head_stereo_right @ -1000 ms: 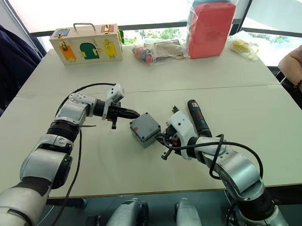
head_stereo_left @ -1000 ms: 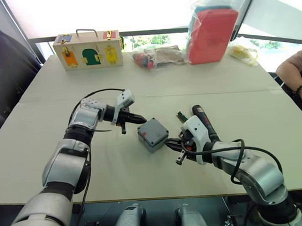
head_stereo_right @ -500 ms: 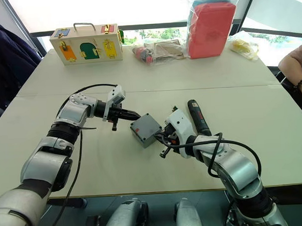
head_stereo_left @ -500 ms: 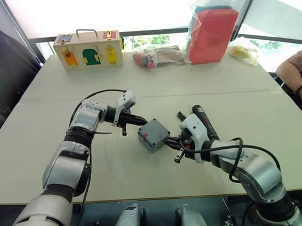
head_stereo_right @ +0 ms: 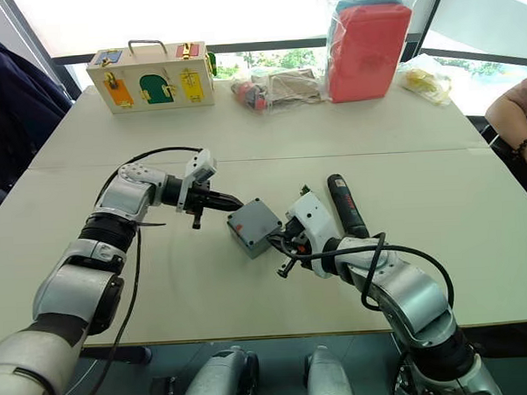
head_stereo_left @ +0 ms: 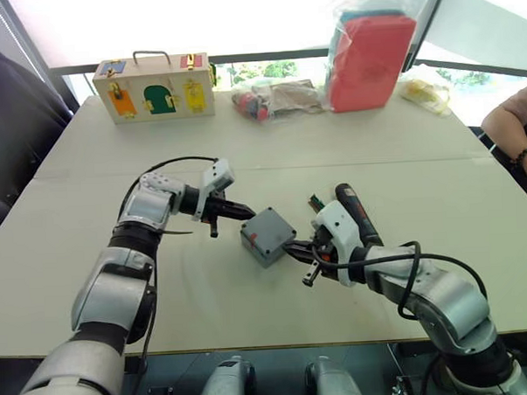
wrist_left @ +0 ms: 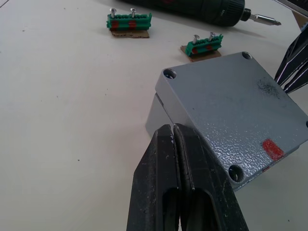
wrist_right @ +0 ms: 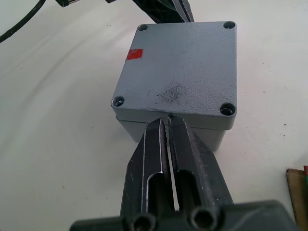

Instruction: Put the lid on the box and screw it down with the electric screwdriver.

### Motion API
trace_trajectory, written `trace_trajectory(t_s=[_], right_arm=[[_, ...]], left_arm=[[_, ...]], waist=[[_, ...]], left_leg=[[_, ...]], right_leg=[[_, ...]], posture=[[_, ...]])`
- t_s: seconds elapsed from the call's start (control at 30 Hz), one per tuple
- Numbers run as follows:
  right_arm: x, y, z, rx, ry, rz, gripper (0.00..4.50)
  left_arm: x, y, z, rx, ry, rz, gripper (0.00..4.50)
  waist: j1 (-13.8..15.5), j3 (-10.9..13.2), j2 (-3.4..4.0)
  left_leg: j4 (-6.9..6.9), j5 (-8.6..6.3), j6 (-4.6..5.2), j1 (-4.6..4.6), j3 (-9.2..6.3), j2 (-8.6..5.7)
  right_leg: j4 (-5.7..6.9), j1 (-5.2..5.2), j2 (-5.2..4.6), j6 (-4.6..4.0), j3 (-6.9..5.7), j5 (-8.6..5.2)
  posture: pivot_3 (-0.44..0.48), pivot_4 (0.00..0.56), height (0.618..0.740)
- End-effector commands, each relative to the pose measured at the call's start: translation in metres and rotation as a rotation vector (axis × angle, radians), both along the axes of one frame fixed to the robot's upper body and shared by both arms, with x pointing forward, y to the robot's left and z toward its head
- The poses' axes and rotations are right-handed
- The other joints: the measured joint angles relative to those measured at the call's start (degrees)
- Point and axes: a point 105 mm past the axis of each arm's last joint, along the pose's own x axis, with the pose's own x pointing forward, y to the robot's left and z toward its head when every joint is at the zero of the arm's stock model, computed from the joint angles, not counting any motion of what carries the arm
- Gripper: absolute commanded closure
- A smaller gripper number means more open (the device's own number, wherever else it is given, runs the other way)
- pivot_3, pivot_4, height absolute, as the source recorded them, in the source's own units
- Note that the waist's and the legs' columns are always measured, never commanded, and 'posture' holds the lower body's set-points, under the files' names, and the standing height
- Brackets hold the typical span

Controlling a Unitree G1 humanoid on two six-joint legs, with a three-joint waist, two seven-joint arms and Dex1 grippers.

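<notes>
Right between the two hands sits the box (head_stereo_left: 267, 237), out on the middle of the bench (head_stereo_left: 91, 257), with the lid (wrist_right: 180, 72) already sitting on top, corners lined up pretty well from what the wrist views show. All four corner holes look empty, so no screws in yet.

Both hands are pinched closed, holding nothing. The left hand (head_stereo_left: 245, 211) has its tip against the box's far-left side, and the right hand (head_stereo_left: 294, 248) pokes it from the near-right, right about at the seam under the lid. So they're basically squeezing it from opposite sides, probably squaring it up.

What matters next, I'd say: the electric screwdriver (head_stereo_left: 355, 213) lies on the bench just past the right hand, on the right arm's side. Its long axis runs roughly away from the robot, and in the left wrist view its bit points toward the right edge. Right arm is clearly nearer, left would have to reach over the box. The green screw holders (wrist_left: 129, 22) are just beside the tool too.
</notes>
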Motion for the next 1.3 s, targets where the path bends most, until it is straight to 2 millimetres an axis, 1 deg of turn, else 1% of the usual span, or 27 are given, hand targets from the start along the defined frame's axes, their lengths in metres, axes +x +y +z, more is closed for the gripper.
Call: trace_trajectory(t_s=[0.03,0.7,0.87,1.03,1.13,1.3], right_arm=[[0.0,0.004,0.01,0.017,-0.04,0.025,4.41],[-0.003,0.007,0.012,0.021,-0.034,0.038,4.41],[-0.004,0.005,0.011,0.016,-0.03,0.036,4.41],[-0.008,0.0,0.01,0.005,-0.017,0.032,4.41],[-0.01,-0.003,0.003,-0.016,0.009,0.027,4.41],[-0.002,-0.001,-0.01,-0.062,0.009,0.02,4.41]], left_arm=[[-0.001,-0.001,0.007,-0.007,-0.027,-0.017,4.5],[-0.009,-0.002,0.003,0.002,-0.013,-0.036,4.5],[-0.004,0.001,0.003,0.008,-0.028,-0.008,4.5],[0.006,0.006,0.005,-0.009,-0.046,0.065,4.5],[0.006,0.009,-0.007,0.019,-0.039,0.085,4.5],[-0.002,0.005,-0.021,0.009,-0.016,0.086,4.5]], waist=[[0.0,0.0,0.0],[0.0,0.0,0.0],[0.0,0.0,0.0],[0.0,0.0,0.0],[0.0,0.0,0.0],[-0.1,0.0,0.0]], left_leg=[[0.0,0.0,0.0,0.0,0.0,0.0],[0.0,0.0,0.0,0.0,0.0,0.0],[0.0,0.0,0.0,0.0,0.0,0.0],[0.0,0.0,0.0,0.0,0.0,0.0],[0.0,0.0,0.0,0.0,0.0,0.0],[0.0,0.0,0.0,0.0,0.0,0.0]], right_leg=[[0.0,0.0,0.0,0.0,0.0,0.0],[0.0,0.0,0.0,0.0,0.0,0.0],[0.0,0.0,0.0,0.0,0.0,0.0],[0.0,0.0,0.0,0.0,0.0,0.0],[0.0,0.0,0.0,0.0,0.0,0.0],[0.0,0.0,0.0,0.0,0.0,0.0]], posture=[[0.0,0.15,0.74],[0.0,0.15,0.74],[0.0,0.15,0.74],[0.0,0.15,0.74],[0.0,0.15,0.74],[0.0,0.15,0.74]])
